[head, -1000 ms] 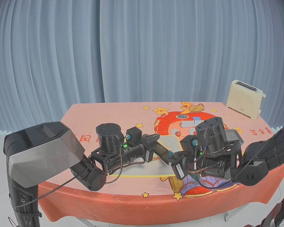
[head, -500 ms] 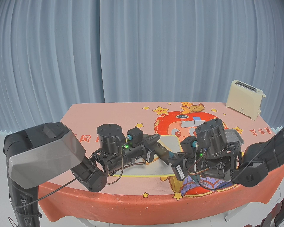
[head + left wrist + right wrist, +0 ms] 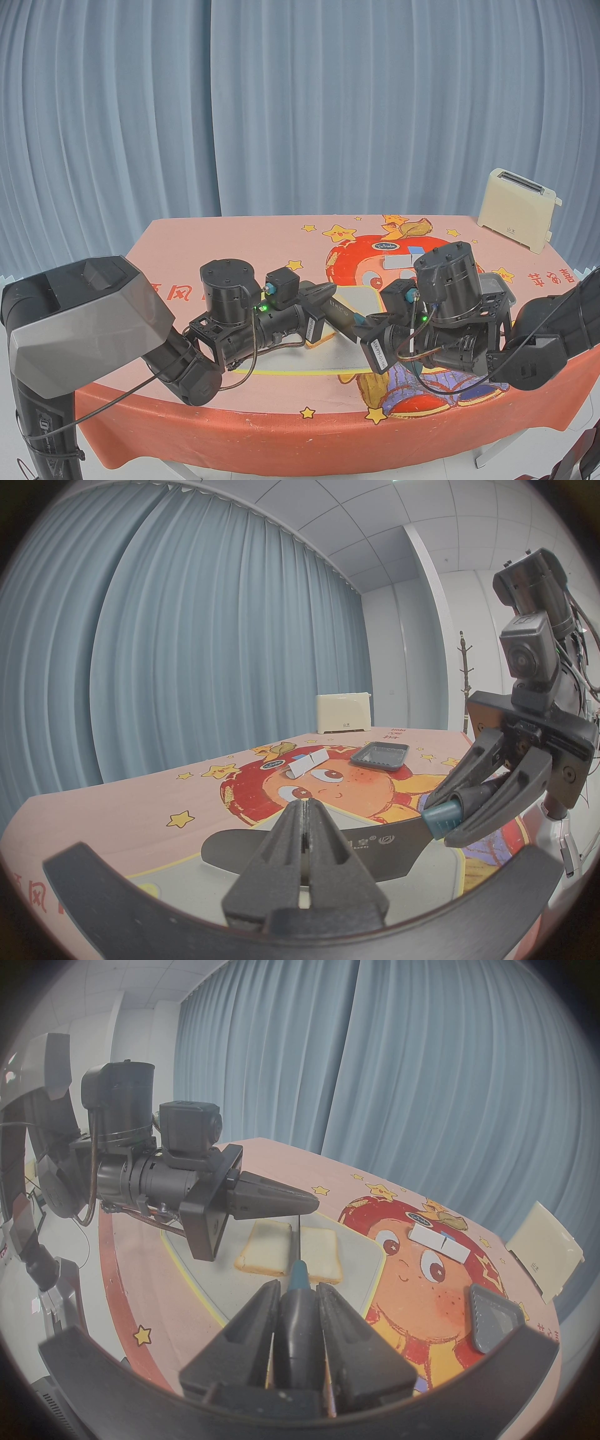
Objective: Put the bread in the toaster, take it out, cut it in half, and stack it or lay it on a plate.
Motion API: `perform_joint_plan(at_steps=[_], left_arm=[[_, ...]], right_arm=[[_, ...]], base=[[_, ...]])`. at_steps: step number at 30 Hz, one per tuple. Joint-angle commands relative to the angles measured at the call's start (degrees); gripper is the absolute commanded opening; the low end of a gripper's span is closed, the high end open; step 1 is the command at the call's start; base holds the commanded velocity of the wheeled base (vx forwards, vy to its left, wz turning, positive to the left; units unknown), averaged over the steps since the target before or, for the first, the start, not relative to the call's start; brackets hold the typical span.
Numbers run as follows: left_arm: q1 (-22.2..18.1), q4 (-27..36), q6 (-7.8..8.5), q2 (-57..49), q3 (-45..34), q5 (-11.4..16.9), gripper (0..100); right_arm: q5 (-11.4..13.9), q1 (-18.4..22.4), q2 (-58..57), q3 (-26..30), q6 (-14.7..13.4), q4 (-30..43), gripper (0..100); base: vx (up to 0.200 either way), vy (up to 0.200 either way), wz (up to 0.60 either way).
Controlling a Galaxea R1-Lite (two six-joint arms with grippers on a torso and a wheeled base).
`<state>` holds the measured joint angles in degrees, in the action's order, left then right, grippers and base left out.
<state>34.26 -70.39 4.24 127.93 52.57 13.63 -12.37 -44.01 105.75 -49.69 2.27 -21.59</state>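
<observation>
A slice of bread lies cut in two halves (image 3: 265,1247) (image 3: 322,1254) on a grey cutting board (image 3: 365,1254); its crust (image 3: 320,339) peeks out under the arms in the head view. My right gripper (image 3: 299,1285) is shut on the teal handle of a knife (image 3: 375,849), whose dark blade stands edge-down over the gap between the halves. My left gripper (image 3: 306,820) is shut, its tips (image 3: 312,1199) at the blade's back. The same knife blade (image 3: 340,309) runs from the left gripper (image 3: 330,291) to the right gripper (image 3: 365,325) over the board (image 3: 340,357).
A cream toaster (image 3: 517,201) stands at the table's far right corner. A dark square tray (image 3: 498,289) sits behind my right wrist, and a white folded card (image 3: 406,259) lies on the printed cloth beyond the board. The table's front edge is close below both arms.
Both grippers and the knife dipped slightly, then rose a little and shifted toward the left. Both stay shut.
</observation>
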Motion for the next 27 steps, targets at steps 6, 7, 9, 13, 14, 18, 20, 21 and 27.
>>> perform_joint_plan(at_steps=[6, 7, 9, 13, 14, 18, 20, 21, 27], left_arm=[[-0.07, -0.98, -0.02, -1.37, -0.27, -0.01, 0], [-0.07, -0.98, -0.02, -1.45, -0.36, -0.01, 0], [-0.07, -0.98, -0.02, -1.45, -0.36, -0.01, 0], [-0.07, -1.15, -0.02, -1.45, -0.45, -0.01, 0], [0.02, -1.24, 0.15, -1.54, -0.45, -0.01, 0], [-0.15, -1.33, 0.59, -1.63, -0.62, -0.09, 0], [-0.15, -1.33, 0.59, -1.89, -1.15, -0.09, 0], [-0.15, -1.33, 0.59, -1.89, -1.15, -0.09, 0], [-0.33, -1.42, 1.03, -7.17, -2.73, -0.71, 0]], right_arm=[[-0.02, -0.2, 0.24, 1.35, -0.16, 0.32, 0], [-0.02, -0.2, 0.24, 1.35, -0.16, 0.23, 0], [-0.02, -0.29, 0.24, 1.26, -0.25, 0.23, 0], [-0.02, -0.55, 0.15, 1.35, -0.33, 0.32, 0], [-0.02, -0.55, 0.15, 1.52, -0.33, 0.32, 0], [-0.02, -0.64, 0.15, 2.23, -0.51, 0.14, 0], [-0.02, -0.73, 0.15, 2.93, -0.51, -0.03, 0], [-0.02, -0.73, 0.15, 2.93, -0.51, -0.03, 0], [-0.11, -0.55, -0.81, 3.02, -0.6, -0.47, 0]], base=[[0.0, 0.0, 0.0], [0.0, 0.0, 0.0], [0.0, 0.0, 0.0], [0.0, 0.0, 0.0], [0.0, 0.0, 0.0], [0.0, 0.0, 0.0], [0.0, 0.0, 0.0], [0.0, 0.0, 0.0], [0.0, 0.0, 0.0]])
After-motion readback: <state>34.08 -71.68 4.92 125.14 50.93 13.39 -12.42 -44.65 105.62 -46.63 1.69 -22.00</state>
